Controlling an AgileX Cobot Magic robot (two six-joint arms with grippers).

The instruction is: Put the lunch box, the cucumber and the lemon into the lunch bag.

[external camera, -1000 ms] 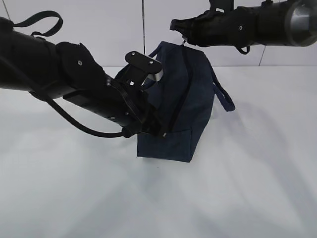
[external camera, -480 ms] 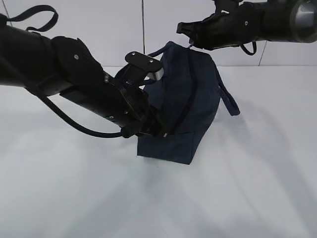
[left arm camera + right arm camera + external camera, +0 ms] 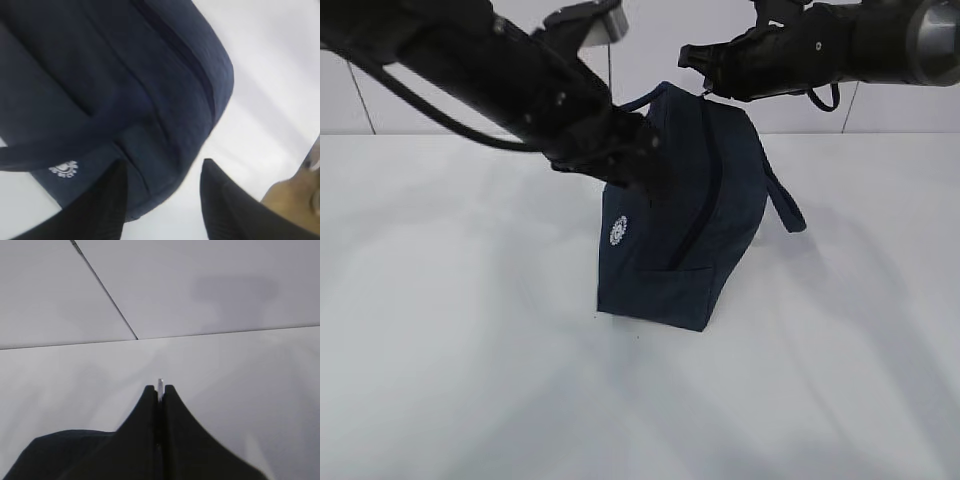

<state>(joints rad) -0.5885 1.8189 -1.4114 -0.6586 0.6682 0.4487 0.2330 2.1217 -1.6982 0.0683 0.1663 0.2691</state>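
The dark navy lunch bag (image 3: 670, 260) stands on the white table with its zipper closed along the top. My right gripper (image 3: 698, 82) is shut on the metal zipper pull (image 3: 160, 384) at the bag's far top end. In the right wrist view the right gripper (image 3: 159, 389) pinches the thin metal piece, with the bag (image 3: 55, 455) below it. My left gripper (image 3: 645, 172) hovers by the bag's upper left side. In the left wrist view it (image 3: 162, 167) is open and empty over the bag's end (image 3: 125, 75). The lunch box, cucumber and lemon are out of view.
One bag handle (image 3: 782, 200) hangs off the bag's right side. A white logo (image 3: 618, 230) marks the bag's near end. The white table (image 3: 470, 380) meets a tiled wall (image 3: 520, 60) behind. A blurred tan object (image 3: 295, 200) shows at the left wrist view's lower right.
My left arm has risen from the bag's lower near end to its upper left side, uncovering the logo. The right gripper still holds the zipper pull.
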